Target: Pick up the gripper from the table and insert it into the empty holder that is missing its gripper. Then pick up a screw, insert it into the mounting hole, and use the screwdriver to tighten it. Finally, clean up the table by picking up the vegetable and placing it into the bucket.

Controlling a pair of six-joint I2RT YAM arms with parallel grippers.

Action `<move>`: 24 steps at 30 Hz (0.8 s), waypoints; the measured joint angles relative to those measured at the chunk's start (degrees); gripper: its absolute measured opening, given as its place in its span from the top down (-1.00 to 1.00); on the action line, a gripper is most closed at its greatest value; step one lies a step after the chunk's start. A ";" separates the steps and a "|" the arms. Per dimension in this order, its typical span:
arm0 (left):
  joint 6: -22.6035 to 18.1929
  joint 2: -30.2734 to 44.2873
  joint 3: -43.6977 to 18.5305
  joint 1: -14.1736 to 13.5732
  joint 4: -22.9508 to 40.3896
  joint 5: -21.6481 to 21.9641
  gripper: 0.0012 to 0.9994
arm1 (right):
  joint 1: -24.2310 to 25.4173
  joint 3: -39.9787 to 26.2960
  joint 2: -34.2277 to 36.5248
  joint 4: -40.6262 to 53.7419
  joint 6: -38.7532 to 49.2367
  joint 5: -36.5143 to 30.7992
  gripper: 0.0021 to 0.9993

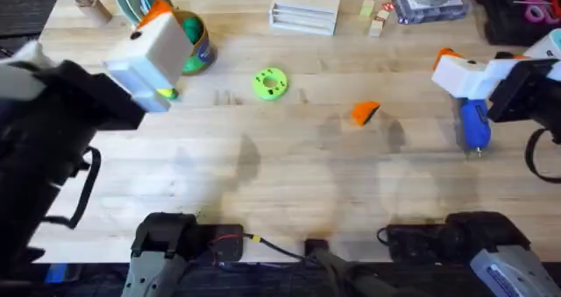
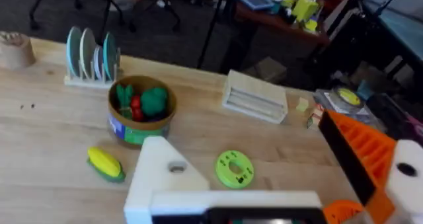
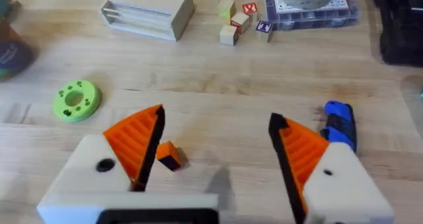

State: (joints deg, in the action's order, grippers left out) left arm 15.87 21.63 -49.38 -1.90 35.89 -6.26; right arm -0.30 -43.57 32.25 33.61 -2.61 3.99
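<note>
The small orange plastic wedge-shaped gripper (image 1: 365, 113) lies loose on the pale wooden table (image 1: 289, 166), just left of centre-right. The right gripper (image 3: 215, 145) hovers above it, its orange-padded white fingers spread apart and holding nothing. The thick blue cylindrical screwdriver (image 1: 474, 122) lies beside it, and the wedge sits near the left finger (image 3: 135, 145).

The left gripper (image 2: 264, 178) hangs raised over the left side, well apart from the wedge, fingers apart.

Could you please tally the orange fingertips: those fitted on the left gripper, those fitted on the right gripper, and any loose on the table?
Left gripper, fitted tip: 1
Right gripper, fitted tips: 2
Table, loose gripper tip: 1
Total: 4
</note>
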 joint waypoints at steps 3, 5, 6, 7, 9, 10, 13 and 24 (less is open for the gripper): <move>-3.63 -0.93 2.57 -1.16 -5.44 -0.03 -0.99 | 0.00 0.00 0.00 0.02 0.00 0.00 -0.99; -6.00 -2.01 5.13 -1.89 -8.40 -0.03 -0.99 | 0.00 0.00 -0.01 0.00 0.00 -0.01 -0.99; -7.01 -2.68 6.74 -2.24 -10.32 -0.03 -0.99 | 0.00 0.00 -0.02 0.02 0.00 0.00 -0.99; -7.76 -3.36 8.33 -2.54 -12.10 -0.03 -0.99 | 0.00 0.00 -0.02 0.02 0.00 -0.02 -0.99; -8.98 -5.22 12.23 -3.13 -16.52 -0.05 -0.99 | 0.00 0.00 0.00 0.02 0.00 -0.02 -0.99; -9.32 -6.06 13.76 -3.34 -18.19 -0.05 -0.99 | 0.00 0.00 -0.02 0.02 0.00 -0.02 -0.99; -10.09 -9.32 19.43 -4.04 -24.15 -0.11 -0.99 | 0.00 0.00 0.00 0.02 0.00 -0.02 -0.99; -11.03 -20.31 39.44 -5.28 -41.68 -1.64 -0.99 | 0.00 0.00 -0.02 0.02 0.00 0.00 -0.99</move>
State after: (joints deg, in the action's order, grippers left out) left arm 4.84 1.33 -9.95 -7.18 -5.78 -7.90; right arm -0.30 -43.57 32.23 33.63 -2.61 3.99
